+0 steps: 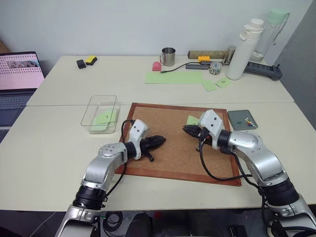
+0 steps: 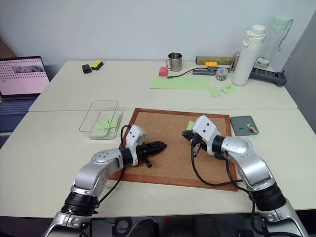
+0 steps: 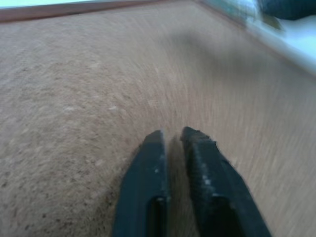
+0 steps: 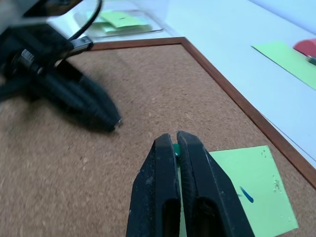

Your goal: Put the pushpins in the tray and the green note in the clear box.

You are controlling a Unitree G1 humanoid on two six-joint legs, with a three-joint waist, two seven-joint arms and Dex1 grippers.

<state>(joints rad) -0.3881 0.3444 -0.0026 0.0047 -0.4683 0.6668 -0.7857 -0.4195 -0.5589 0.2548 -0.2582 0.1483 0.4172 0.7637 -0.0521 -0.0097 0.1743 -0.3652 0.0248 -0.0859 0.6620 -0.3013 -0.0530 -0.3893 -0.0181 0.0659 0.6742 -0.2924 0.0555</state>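
1. A wood-framed corkboard [image 1: 173,143] lies directly beneath both pincers.
2. A laptop [image 1: 17,74] stands open well off to the left pincer's outer side.
3. Far beyond the pincers sit a metal mug [image 1: 168,56], a long green sheet [image 1: 173,77] and a white bottle [image 1: 244,49].
4. A power strip [image 1: 264,70] lies behind the bottle.

Pale tables [image 1: 59,148] before white wall [image 1: 123,24]

Two head-mounted eyes look forward and down across the tabletop [image 1: 64,148], both taking in the corkboard [image 1: 173,143] at its near centre. Each wrist camera skims close over that corkboard along its own fingers; the right wrist view faces the left hand [image 4: 111,121] across the board.
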